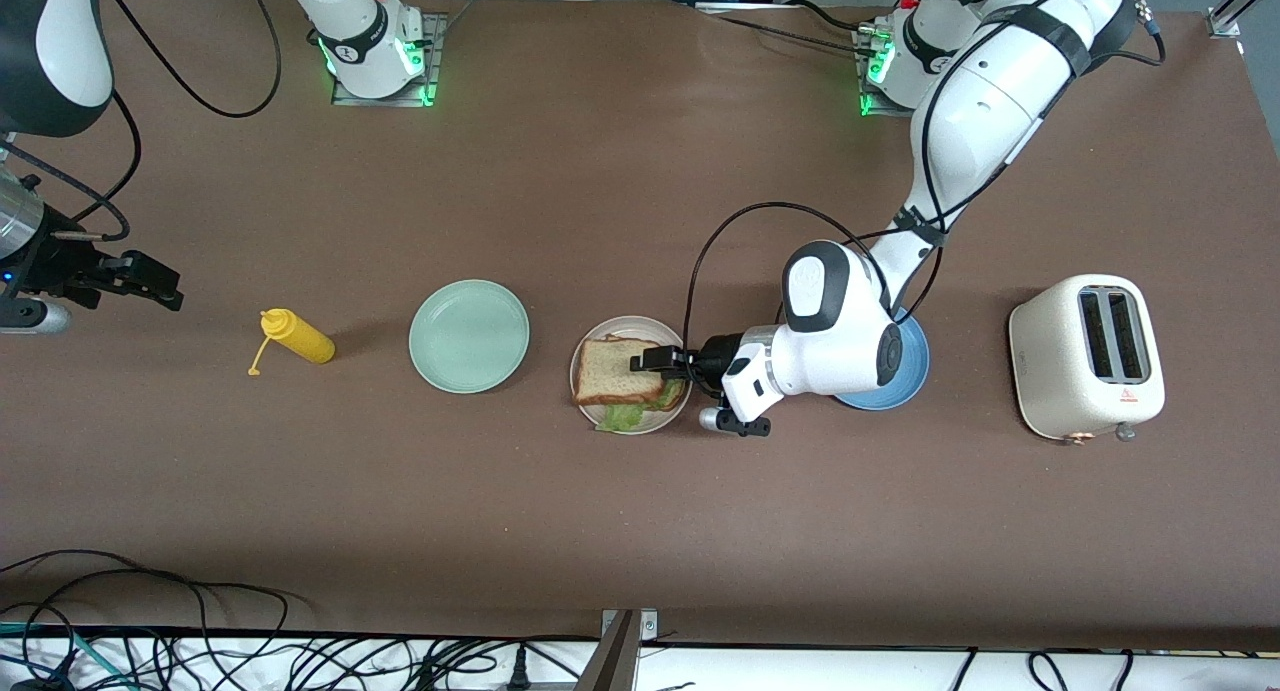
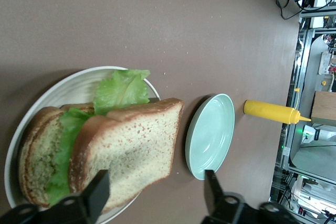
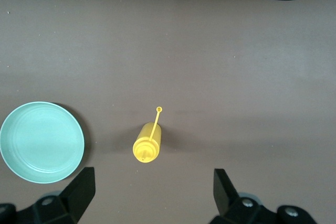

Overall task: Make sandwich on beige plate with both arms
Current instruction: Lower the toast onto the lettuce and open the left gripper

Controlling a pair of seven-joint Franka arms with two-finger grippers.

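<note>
The sandwich [image 1: 622, 376] lies on the beige plate [image 1: 626, 327], which sits on the brown table [image 1: 640, 531] between the mint-green plate [image 1: 469, 335] and the blue plate [image 1: 912, 371]; it is two slices of brown bread with a green lettuce leaf [image 2: 122, 90] poking out between them and over the plate's rim on the side nearer the front camera; the left gripper [image 1: 662, 371] reaches in from the blue plate's side and hovers above the sandwich; in the left wrist view its two black fingers [image 2: 97, 192] stand apart, one just in front of the top slice and the other off past the plate's edge, so the claw is open and holds nothing; the top slice sits a bit tilted on the lettuce; the right gripper [image 1: 150, 281] waits in the air at the right arm's end of the table, over bare table near the yellow squeeze bottle [image 1: 298, 337]; its fingers [image 3: 79, 190] are spread wide and hold nothing; a white toaster [image 1: 1088, 357] stands at the left arm's end of the table.
</note>
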